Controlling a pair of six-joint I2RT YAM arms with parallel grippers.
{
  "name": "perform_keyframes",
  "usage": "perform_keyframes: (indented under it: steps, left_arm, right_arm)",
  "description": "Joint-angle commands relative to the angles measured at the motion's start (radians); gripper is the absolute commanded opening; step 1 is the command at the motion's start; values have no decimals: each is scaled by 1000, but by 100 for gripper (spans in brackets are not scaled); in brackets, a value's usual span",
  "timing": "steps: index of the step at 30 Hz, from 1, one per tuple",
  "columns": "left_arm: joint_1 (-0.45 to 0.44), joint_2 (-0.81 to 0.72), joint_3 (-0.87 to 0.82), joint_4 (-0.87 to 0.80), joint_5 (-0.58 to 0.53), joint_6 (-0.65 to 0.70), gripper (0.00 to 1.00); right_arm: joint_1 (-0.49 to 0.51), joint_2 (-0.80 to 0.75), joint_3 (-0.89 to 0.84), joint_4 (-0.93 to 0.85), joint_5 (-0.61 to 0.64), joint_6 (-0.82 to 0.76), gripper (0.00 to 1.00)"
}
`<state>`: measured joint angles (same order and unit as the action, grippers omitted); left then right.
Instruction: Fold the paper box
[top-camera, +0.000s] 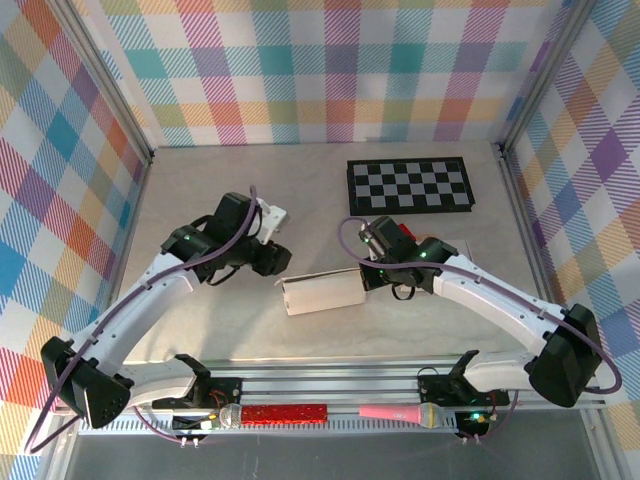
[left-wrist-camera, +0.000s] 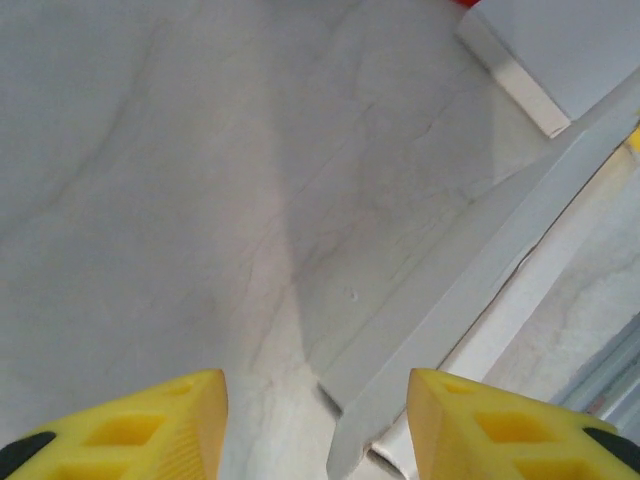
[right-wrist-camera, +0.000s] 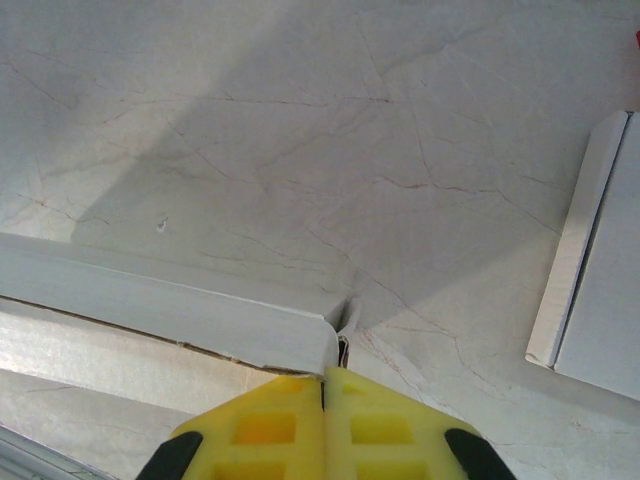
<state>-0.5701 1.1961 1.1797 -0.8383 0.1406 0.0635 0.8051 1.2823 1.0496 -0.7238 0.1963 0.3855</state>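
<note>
Now, paper box (right-wrist-camera: 200, 320) corner between closed right fingers (right-wrist-camera: 270, 430).

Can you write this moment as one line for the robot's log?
task: fold paper box | left gripper: open, at box flap | right gripper: shut on box edge
</note>
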Motion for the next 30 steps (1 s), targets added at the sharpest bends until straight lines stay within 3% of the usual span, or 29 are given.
perform_keyframes:
  steps: [1, 7, 23, 30]
  left_arm:
    - [4, 11, 18, -182, 46, -77, 49]
    - [4, 2, -15, -170, 96, -66, 49]
    - [-5, 105, -21, -173, 75, -2, 39]
    - [-24, 115, -40, -144, 82, -13, 40]
  right_arm:
    - [13, 21, 11, -67, 3, 18, 0]
    - [14, 25, 21, -71, 2, 13, 0]
    - [16, 15, 12, -70, 0, 25, 0]
    - [16, 18, 12, -69, 0, 25, 0]
